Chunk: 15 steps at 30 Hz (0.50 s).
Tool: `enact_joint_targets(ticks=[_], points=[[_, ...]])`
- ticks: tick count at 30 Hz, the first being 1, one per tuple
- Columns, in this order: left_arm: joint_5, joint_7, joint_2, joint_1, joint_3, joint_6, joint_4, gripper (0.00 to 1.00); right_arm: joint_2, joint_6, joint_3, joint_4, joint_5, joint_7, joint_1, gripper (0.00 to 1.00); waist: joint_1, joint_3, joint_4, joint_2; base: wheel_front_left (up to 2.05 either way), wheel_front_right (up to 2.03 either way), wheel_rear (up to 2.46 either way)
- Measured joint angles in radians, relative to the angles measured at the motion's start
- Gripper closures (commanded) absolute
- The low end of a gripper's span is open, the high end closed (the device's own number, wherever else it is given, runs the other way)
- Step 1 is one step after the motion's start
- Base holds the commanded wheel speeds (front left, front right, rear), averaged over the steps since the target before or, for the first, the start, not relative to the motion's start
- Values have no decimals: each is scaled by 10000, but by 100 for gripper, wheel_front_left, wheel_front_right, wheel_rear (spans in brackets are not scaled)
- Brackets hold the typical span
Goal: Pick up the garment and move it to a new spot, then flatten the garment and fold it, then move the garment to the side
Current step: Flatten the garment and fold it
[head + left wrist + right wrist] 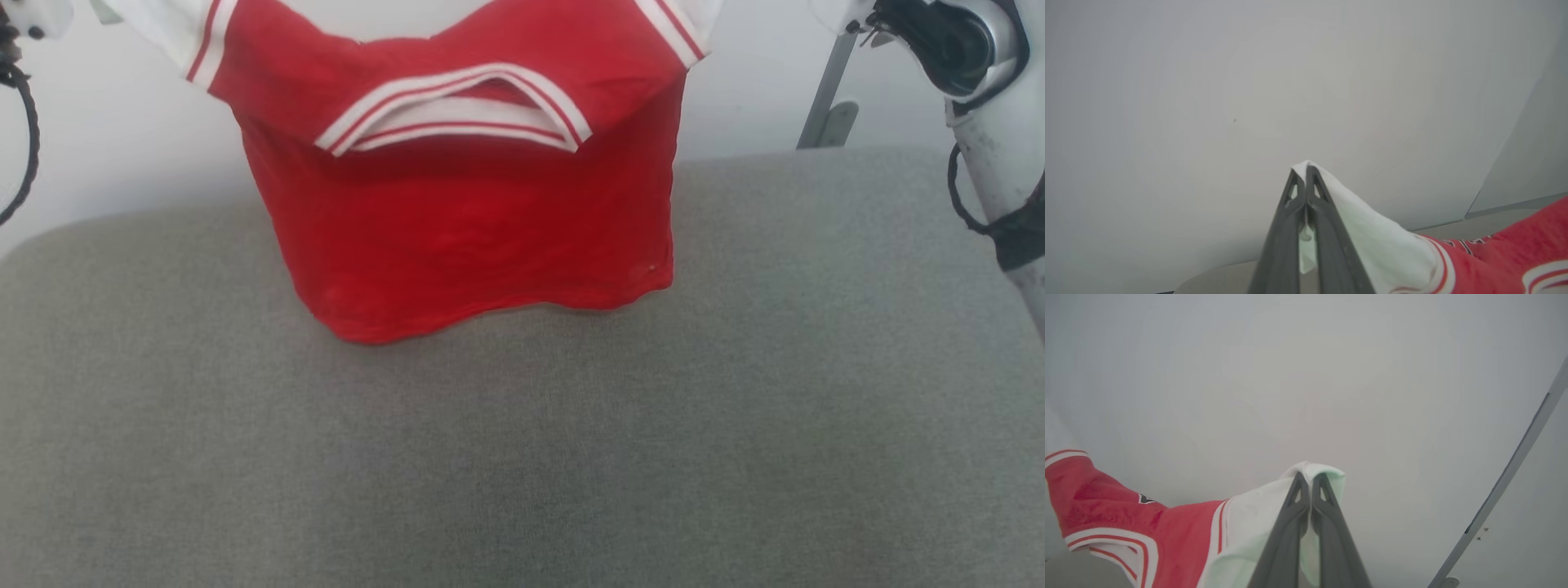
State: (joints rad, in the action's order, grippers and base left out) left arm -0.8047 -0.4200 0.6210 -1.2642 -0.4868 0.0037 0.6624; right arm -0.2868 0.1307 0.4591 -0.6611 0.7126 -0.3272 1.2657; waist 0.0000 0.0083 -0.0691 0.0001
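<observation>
The garment [473,237] hangs spread between both arms at the far middle of the scene, plain red side and striped collar toward the head camera. Its hem is down at the far part of the grey fabric surface [522,457]; contact cannot be told. The left gripper [1304,171] has its fingers clamped together on the left white sleeve. The right gripper [1310,476] is likewise pinched on the right white sleeve. Slivers of dark, white-edged lettering show, too little to read.
</observation>
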Motion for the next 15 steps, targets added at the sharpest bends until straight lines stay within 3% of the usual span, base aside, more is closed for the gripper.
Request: enact_joint_targets(ticks=[7, 15], points=[[320, 1271, -324, -1183, 59, -226, 734, 100, -17, 2, 512, -1231, -403, 1239, 1217, 100, 0, 940, 26, 0, 0, 0, 0], [1390, 3737, -637, -3286, -77, -408, 1785, 100, 151, 2, 650, -2884, -1674, 3998, 3167, 100, 0, 2574, 138, -1, 0, 0, 0]])
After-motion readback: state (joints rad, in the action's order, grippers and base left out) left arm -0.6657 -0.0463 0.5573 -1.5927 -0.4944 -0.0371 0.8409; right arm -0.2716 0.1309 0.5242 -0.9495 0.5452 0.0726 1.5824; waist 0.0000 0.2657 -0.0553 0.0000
